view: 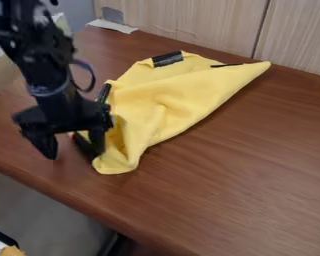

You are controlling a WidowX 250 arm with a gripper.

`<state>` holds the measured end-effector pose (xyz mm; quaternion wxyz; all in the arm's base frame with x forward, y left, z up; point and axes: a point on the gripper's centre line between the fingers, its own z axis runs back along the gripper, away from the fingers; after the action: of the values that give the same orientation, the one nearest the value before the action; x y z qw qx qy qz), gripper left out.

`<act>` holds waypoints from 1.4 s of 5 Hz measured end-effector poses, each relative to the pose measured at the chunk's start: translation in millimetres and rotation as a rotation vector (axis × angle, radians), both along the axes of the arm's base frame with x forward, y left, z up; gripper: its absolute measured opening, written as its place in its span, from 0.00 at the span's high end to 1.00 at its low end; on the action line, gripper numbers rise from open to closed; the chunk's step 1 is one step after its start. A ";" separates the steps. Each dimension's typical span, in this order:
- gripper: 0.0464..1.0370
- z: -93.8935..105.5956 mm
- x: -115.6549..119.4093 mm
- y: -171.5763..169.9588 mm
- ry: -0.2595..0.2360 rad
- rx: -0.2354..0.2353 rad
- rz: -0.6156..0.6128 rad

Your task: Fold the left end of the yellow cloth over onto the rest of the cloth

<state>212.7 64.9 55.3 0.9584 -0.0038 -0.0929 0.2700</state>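
Note:
My black gripper [74,145] hangs over the left part of the wooden table, its two fingers spread wide and open. The right finger is against or just in front of the left edge of a yellow cloth [166,105]; whether they touch I cannot tell. Creased and partly folded, the cloth runs from a rounded lower end beside the gripper to a pointed corner at the upper right. A black patch [168,59] lies at its top edge, and a dark strip shows near the pointed corner. Dark pieces are also at its left edge, partly behind the gripper.
The brown table [243,165] has its front edge running from the left down to the bottom. Behind it stands a pale wood-grain panel [189,22]. A whitish strip [113,26] lies at the back left. Light-coloured objects stand behind the arm at the left.

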 end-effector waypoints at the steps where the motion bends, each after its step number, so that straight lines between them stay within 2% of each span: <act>1: 0.07 -5.3 16.7 -0.5 -0.034 0.014 0.000; 2: 0.33 -7.0 19.1 -2.0 -0.040 0.038 0.015; 3: 0.62 -7.6 18.5 -2.8 -0.034 0.033 0.020; 4: 0.84 -4.0 12.2 -5.9 -0.028 0.025 0.007; 5: 0.96 17.0 9.0 -3.1 -0.095 0.029 0.020; 6: 0.98 34.9 2.1 1.5 -0.120 0.041 0.053; 7: 0.98 54.0 7.6 3.3 -0.117 0.072 0.065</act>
<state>220.4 68.1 109.3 0.9416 0.0182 -0.1585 0.2966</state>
